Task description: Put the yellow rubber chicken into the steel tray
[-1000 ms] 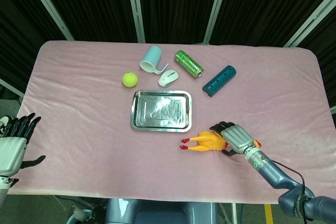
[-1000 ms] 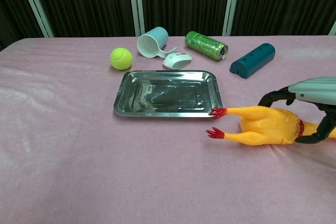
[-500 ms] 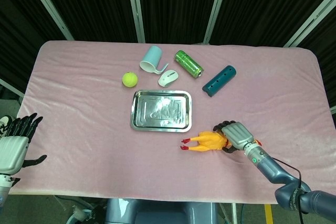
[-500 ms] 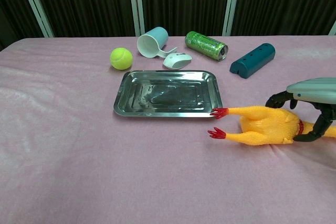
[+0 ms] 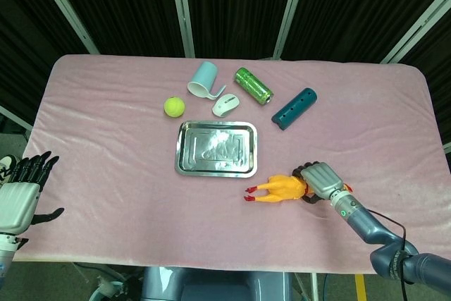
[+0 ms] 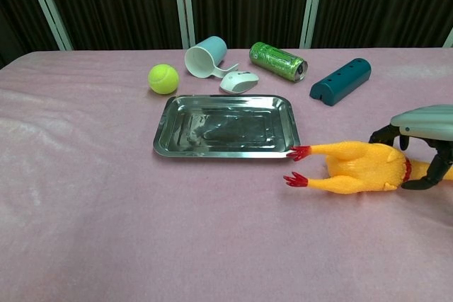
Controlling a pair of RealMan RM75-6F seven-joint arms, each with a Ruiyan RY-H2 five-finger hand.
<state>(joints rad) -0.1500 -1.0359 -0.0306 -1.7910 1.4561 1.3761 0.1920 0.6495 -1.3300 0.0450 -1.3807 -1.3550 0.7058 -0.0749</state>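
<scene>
While the right hand (image 5: 321, 180) closed its fingers around the neck end of the yellow rubber chicken (image 5: 278, 189), the toy lay on the pink tablecloth (image 5: 106, 146), red feet pointing away from the hand toward the steel tray (image 5: 216, 148), just short of its near corner. Beyond the tray sat a tennis ball (image 5: 174, 106), blue cup (image 5: 204, 79), white mouse (image 5: 225, 104), green can (image 5: 253, 85) and teal case (image 5: 294, 108). Nothing lay between chicken and tray. Left hand (image 5: 20, 197) hung off the table's edge, fingers spread, holding nothing.
</scene>
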